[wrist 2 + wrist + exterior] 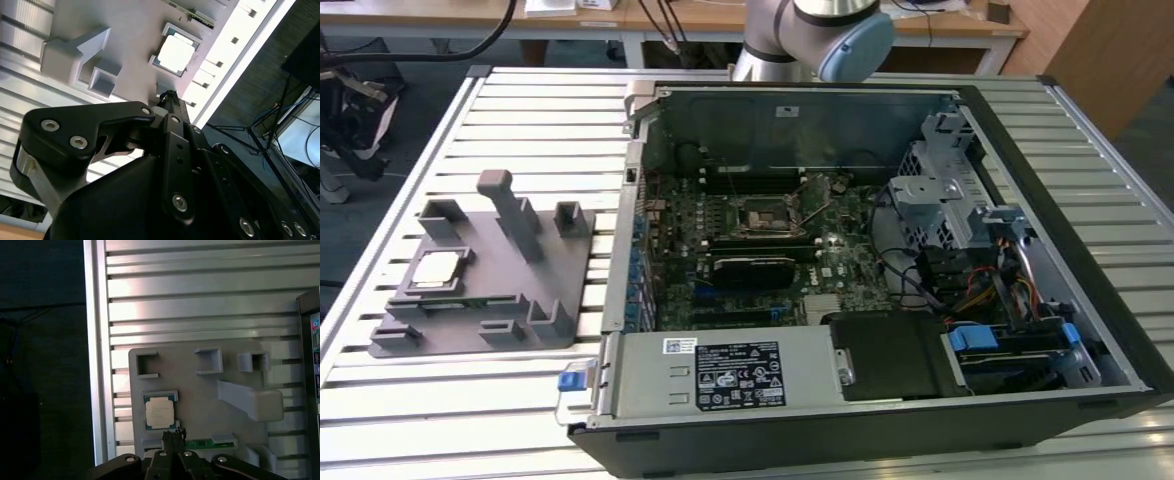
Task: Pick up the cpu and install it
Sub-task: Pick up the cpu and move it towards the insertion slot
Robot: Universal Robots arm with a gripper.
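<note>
- Found the cpu lying flat, silver top up, in a square pocket of the grey plate, at the exterior view's left of the computer case.
- Saw that plate resting on the slatted metal table, just beside the case wall, with upright posts standing near the cpu.
- Noted in both wrist views the gripper held above the plate, its tip lined up just beside one edge of the cpu and not touching it.
- Judged the fingers drawn narrow, tips pressed together, gripping nothing.
- Spotted a green strip of circuit board in a slot of the plate, just beside the gripper tip in the first wrist view.
- Made out the motherboard inside the uncovered case, with the square black socket near its middle, well apart from the cpu.
- Caught the arm at the far side of the case in the exterior view.
</note>
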